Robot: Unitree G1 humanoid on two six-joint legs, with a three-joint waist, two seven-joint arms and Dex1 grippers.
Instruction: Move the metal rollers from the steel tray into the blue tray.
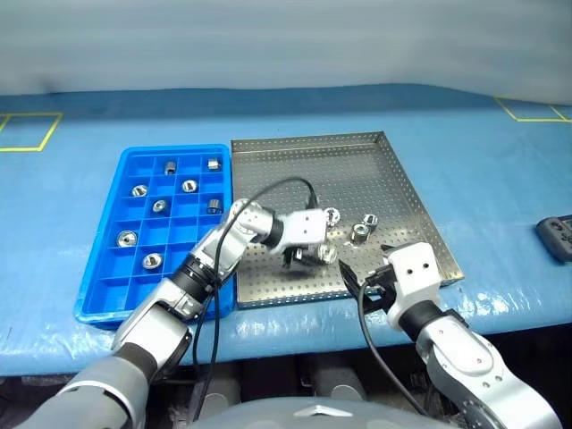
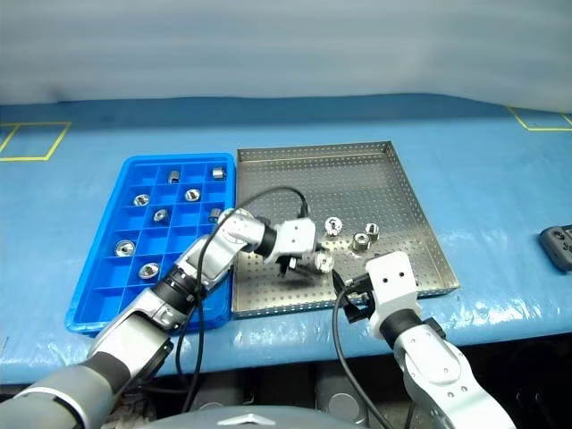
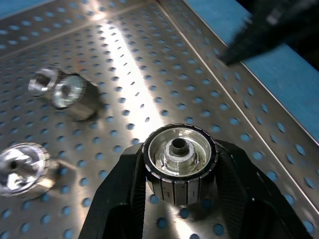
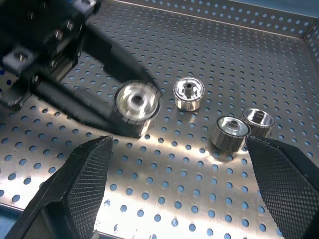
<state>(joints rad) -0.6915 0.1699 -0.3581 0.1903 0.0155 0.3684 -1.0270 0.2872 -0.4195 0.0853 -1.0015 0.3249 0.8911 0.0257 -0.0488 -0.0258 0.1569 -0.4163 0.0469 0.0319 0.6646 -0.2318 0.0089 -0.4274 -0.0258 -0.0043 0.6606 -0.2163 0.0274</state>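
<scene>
While left claw [image 1: 315,256] grips roller [image 3: 179,162], right gapes

- two trays on the table: one steel tray [image 1: 407,192] and one blue tray [image 1: 105,290]
- eight metal rollers sat in the blue tray's compartments, far as I could count
- three rollers lay loose on the steel tray [image 4: 189,93] [image 4: 230,131] [image 4: 258,121]
- one more roller [image 3: 179,162] was pinched in the left gripper [image 3: 180,199]
- so twelve rollers total
</scene>
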